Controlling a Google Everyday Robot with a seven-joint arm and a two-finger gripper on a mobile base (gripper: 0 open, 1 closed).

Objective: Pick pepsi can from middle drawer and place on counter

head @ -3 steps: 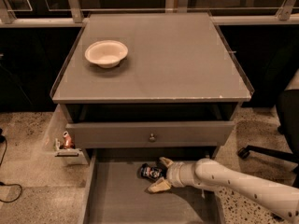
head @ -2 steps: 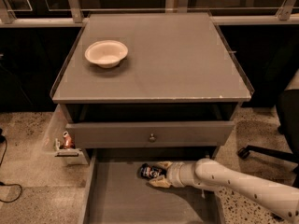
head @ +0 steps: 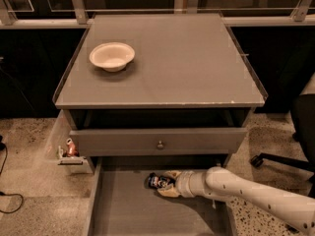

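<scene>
Currently, one view only (camera view), looking down at the cabinet from the front.

1. Worktop point(head: 187, 58): flat grey sq. surface w/ thin raised side edges and a pale front edge. It carries a cream bowl point(head: 111, 56), upright, in the rear-left area, well apart from the front edge.

2. Upper drawer front point(head: 197, 141): grey panel w/ a small round knob point(head: 160, 144) at ctr, pulled slightly out below the worktop.

3. Middle drawer point(head: 133, 205): pulled well out toward the camera, below the knobbed front. Its flat grey floor and low side walls are visible.

4. Pepsi can point(head: 157, 181): dark blue, lying on its side on the drawer floor, near the drawer's rear, approx. below the knob. It is not on the worktop.

5. Pincer point(head: 166, 183): down inside the middle drawer, at the can's right end. One pale finger lies behind the can, the other in front, and both appear closed against it, gripping the can. The white arm point(head: 256, 195) enters from the lower right and crosses over the drawer's right wall.

6. Surroundings: a small reddish can point(head: 72, 148) stands upright in a side holder on the cabinet's left, beside the upper drawer front. An office chair base point(head: 275, 161) sits on the speckled floor point(head: 29, 181) to the right. A dark cable point(head: 7, 200) lies on the floor at far left.
</scene>
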